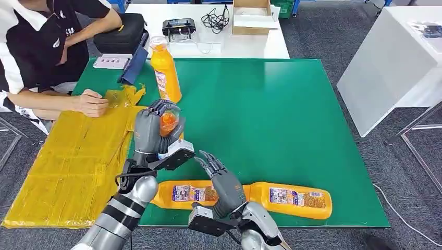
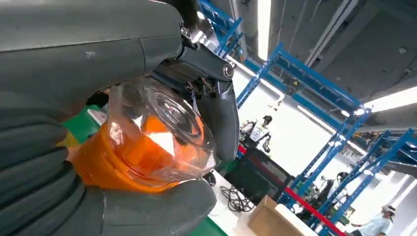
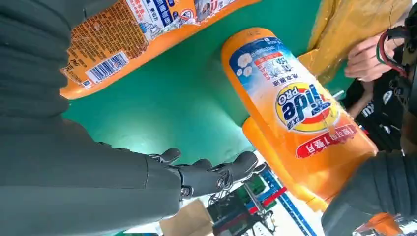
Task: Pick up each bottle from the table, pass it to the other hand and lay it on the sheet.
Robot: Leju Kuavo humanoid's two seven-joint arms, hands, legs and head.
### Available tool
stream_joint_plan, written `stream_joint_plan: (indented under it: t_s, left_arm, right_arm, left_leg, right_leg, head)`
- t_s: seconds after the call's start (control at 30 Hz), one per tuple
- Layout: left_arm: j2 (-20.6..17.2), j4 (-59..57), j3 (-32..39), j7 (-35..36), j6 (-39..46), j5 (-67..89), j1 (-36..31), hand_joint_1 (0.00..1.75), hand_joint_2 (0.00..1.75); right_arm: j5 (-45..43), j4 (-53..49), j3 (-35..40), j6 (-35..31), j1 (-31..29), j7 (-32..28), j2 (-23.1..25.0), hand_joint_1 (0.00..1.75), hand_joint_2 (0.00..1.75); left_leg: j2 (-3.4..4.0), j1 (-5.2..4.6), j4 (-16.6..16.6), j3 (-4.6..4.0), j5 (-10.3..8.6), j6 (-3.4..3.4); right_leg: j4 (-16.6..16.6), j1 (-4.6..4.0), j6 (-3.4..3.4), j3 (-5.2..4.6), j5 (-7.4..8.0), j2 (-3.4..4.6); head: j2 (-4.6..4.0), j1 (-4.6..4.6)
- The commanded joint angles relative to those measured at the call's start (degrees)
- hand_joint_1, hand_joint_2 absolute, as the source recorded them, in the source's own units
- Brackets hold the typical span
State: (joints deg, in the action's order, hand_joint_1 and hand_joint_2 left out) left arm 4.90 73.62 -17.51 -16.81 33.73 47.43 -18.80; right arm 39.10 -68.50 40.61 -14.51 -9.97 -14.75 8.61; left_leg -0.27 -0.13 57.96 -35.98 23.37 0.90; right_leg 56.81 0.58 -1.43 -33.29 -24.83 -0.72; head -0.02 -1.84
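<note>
Fingers spread and nothing held, the right hand [image 1: 221, 179] is seen above two orange bottles [image 1: 292, 199] laid flat near the green table's [image 1: 271, 114] front edge. A third bottle [image 1: 169, 124] is gripped by the left hand [image 1: 151, 130] beside the yellow sheet [image 1: 73, 161]. A fourth bottle [image 1: 164, 67] is stood upright beyond.

A person [image 1: 47, 47] sits beside the yellow sheet.
</note>
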Motion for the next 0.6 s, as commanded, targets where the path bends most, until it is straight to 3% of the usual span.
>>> stream_joint_plan:
  t_s: [0.03, 0.27, 0.5, 0.6]
  left_arm:
    - [-0.4, -5.6, -0.6, 0.0, -0.9, -0.4, -0.2, 1.75, 1.75]
    - [-0.9, -6.6, -1.3, 0.6, 0.5, 3.6, -1.2, 1.75, 1.75]
    - [-3.1, -13.9, -5.9, 12.5, 6.3, 34.2, -5.1, 1.75, 1.75]
    - [-3.4, -16.4, -6.8, 14.8, 6.3, 38.8, -6.2, 1.75, 1.75]
  right_arm:
    - [0.2, 0.3, -0.2, 0.1, -0.5, 0.2, -1.8, 0.00, 1.75]
    - [0.4, 0.4, -0.2, 0.3, -0.9, 0.1, -1.8, 0.00, 1.75]
    - [0.3, 0.1, 0.5, 0.8, -2.0, -0.2, -1.7, 0.00, 1.75]
    - [0.3, 0.0, 0.8, 1.1, -2.2, -0.2, -1.6, 0.00, 1.75]
  left_leg:
    - [0.01, -0.01, -0.1, 0.22, 0.00, -0.04]
    - [0.00, -0.01, -0.1, 0.22, 0.00, -0.04]
    - [0.02, 0.01, -0.1, 0.29, -0.01, -0.08]
    - [-0.02, 0.01, -0.1, 0.27, -0.01, -0.07]
  right_leg:
    - [-0.1, 0.01, 0.02, 0.22, 0.01, 0.04]
    - [-0.1, 0.01, 0.02, 0.23, 0.00, 0.02]
    - [-0.1, -0.01, 0.05, 0.29, 0.00, 0.03]
    - [-0.1, 0.00, 0.04, 0.28, 0.00, 0.01]
  head:
    - [0.00, 0.00]
    - [0.00, 0.00]
    - [0.00, 0.00]
    - [0.00, 0.00]
